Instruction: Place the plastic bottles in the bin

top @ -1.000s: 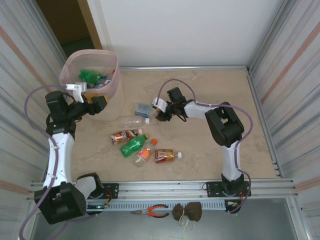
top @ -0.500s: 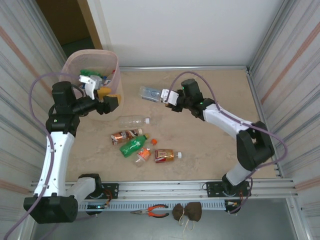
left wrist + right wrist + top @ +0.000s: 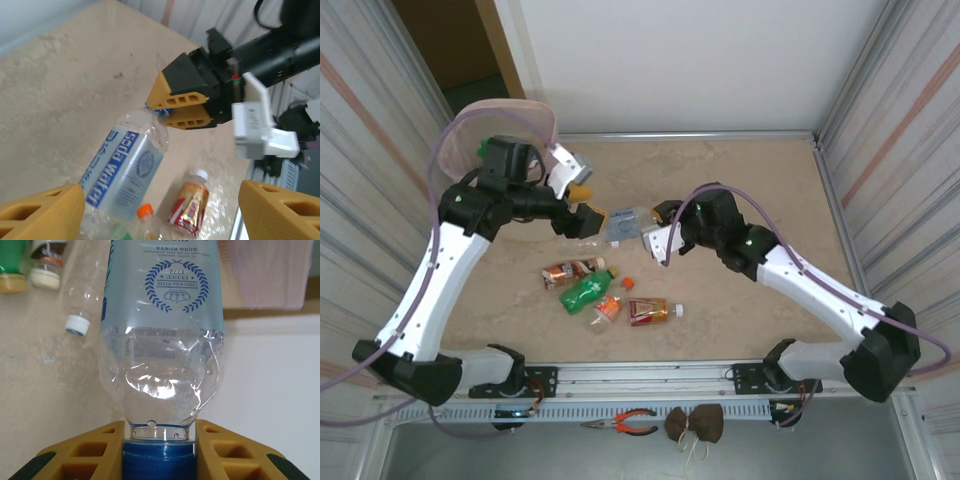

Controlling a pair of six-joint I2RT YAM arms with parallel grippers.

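A clear soda water bottle with a blue and white label hangs over the table's middle. My right gripper is shut on its blue cap, one yellow finger on each side. In the left wrist view that bottle slants down from the right gripper. My left gripper is open and holds nothing, just left of the bottle. The bin, lined with a pink bag, stands at the back left, partly behind the left arm. Several more plastic bottles lie on the table.
On the table lie a clear bottle with a white cap, a brown-labelled one, a small orange-capped one and a red and gold one. Corrugated walls close in both sides. Pliers lie below the front rail.
My left arm has swung from the bin out over the table and its jaws have widened. My right arm lifted the soda water bottle off the table and carried it toward the middle.
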